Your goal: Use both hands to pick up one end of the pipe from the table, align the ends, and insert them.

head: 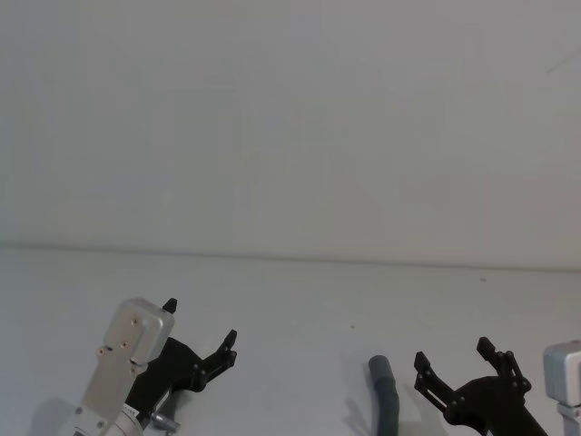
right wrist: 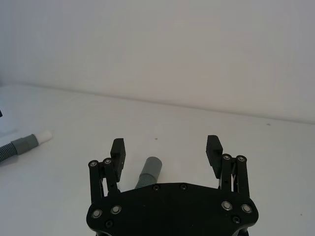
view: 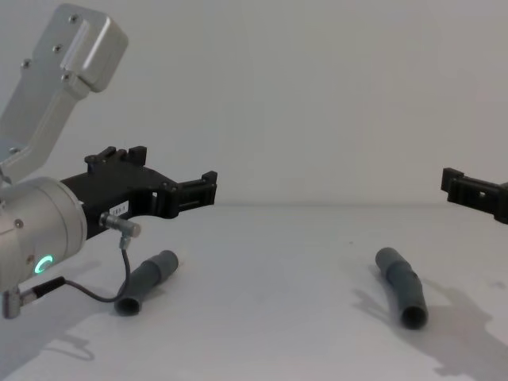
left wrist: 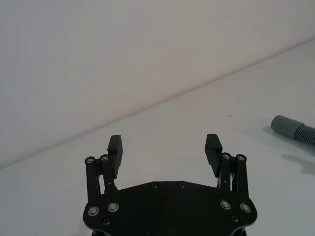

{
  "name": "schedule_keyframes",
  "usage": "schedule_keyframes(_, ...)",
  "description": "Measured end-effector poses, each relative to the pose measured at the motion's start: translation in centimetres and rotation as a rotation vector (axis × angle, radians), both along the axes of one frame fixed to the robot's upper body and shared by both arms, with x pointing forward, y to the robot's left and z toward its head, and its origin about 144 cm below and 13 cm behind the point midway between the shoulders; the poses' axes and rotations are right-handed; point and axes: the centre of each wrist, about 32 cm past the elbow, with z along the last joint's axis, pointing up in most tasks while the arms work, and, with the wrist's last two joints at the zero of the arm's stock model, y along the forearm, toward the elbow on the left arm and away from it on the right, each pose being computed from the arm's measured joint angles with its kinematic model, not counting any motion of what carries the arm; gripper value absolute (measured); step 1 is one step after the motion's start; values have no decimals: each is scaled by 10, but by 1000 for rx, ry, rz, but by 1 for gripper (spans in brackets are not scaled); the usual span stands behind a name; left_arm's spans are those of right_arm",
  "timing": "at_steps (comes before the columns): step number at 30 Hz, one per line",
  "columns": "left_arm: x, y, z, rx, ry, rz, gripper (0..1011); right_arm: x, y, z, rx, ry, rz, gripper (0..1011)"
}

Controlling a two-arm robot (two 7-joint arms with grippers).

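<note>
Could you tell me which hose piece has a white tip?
The farther hose piece, away from the right gripper: its grey cuff ends in a narrower white tip. The nearer hose piece, beside that gripper, has a plain grey cuff.

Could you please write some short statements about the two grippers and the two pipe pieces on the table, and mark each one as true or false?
1. The left gripper and the right gripper are both open and hold nothing. True.
2. The two pipe pieces are already joined. False: the left pipe piece and the right pipe piece lie well apart on the table.
3. The left pipe piece ends in a white tip. True.
4. The right pipe piece stands upright. False: it lies flat on the table.
</note>
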Motion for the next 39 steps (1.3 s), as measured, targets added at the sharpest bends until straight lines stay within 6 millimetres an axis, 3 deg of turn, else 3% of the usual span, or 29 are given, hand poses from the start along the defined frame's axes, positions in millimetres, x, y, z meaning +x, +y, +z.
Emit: schedule_keyframes(39,0,0,0,0,0,0,1001,0,0,0,0,0,0,1000)
